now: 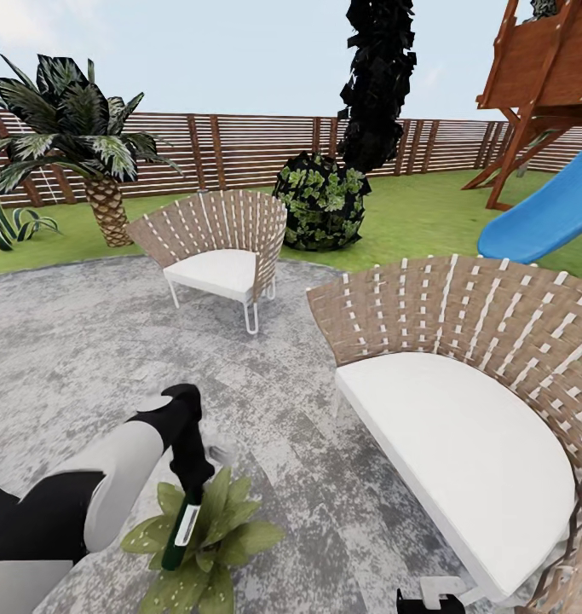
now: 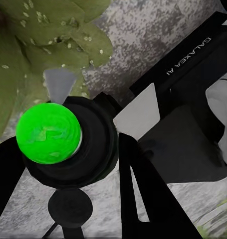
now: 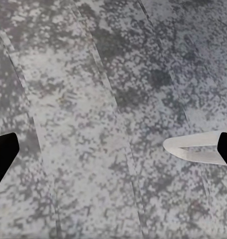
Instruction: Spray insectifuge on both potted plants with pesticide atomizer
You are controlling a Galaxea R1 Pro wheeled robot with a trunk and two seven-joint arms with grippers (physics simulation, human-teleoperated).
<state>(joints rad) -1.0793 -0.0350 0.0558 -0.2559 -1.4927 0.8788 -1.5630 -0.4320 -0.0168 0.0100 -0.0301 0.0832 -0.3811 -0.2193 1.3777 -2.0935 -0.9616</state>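
My left gripper (image 1: 188,499) is shut on the pesticide atomizer (image 1: 184,524), a slim dark-green bottle with a white label, held head-down just above a potted plant (image 1: 214,537) at the near edge of the stone patio (image 1: 86,341). The plant's broad leaves carry white specks. In the left wrist view the atomizer's green dot (image 2: 48,132) sits between the black fingers (image 2: 138,199), with speckled leaves (image 2: 28,50) beyond it. My right gripper (image 3: 113,152) hangs open over bare patio stone, nothing between its fingers.
A large woven chair with a white cushion (image 1: 461,426) stands close on the right, and a smaller one (image 1: 218,256) farther back. Beyond them are a palm (image 1: 77,145), a round bush (image 1: 320,200), a blue slide (image 1: 546,217) and the slatted fence (image 1: 239,149).
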